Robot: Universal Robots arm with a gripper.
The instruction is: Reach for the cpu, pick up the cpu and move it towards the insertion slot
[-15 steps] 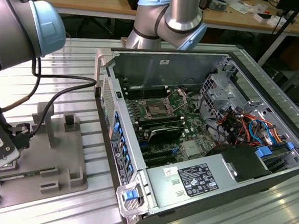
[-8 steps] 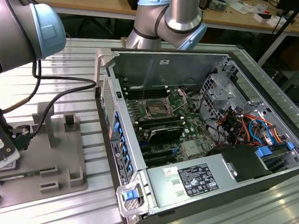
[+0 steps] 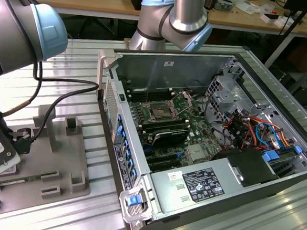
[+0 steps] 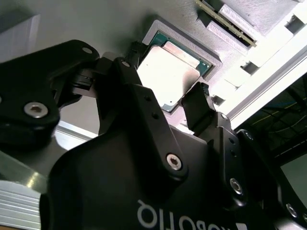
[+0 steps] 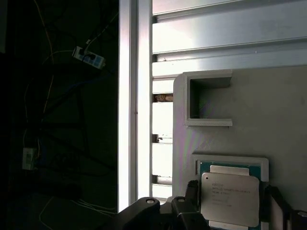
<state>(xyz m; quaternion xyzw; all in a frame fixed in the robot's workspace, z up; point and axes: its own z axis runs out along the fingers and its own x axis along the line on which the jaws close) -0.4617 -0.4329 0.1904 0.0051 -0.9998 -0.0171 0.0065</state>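
At the grey tray (image 3: 60, 161) on the exterior view's left, the arm (image 3: 22, 32) hangs its gripper (image 4: 167, 72) low over the cpu (image 5: 229, 199), which lies flat in a square pocket (image 5: 230, 158) of the tray. In both wrist views the fingers (image 4: 199, 103) stand spread to either side of the cpu, with a thin gap showing at each edge. They hold nothing, and the cpu looks fully seated.

By these pictures the reach is all but finished and the pick-up is not yet made. A clean grasp would seem to call for an even squeeze on two opposite edges, then a straight lift so the cpu clears the pocket's raised rim without tilting.

Room is tight close in. The rim hugs the cpu except for gaps at the two sides where the fingers go in, a boxy upright block (image 5: 208, 103) stands on the tray nearby, and the table's bright edge rail (image 5: 134, 96) runs just beyond.

The insertion slot (image 3: 160, 113) sits well apart, deep in the open computer case (image 3: 167, 68) on the exterior view's right. The case's near side wall rises between tray and slot. Space above the tray and above the case looks free, so any carry would likely have to go up and over that wall.
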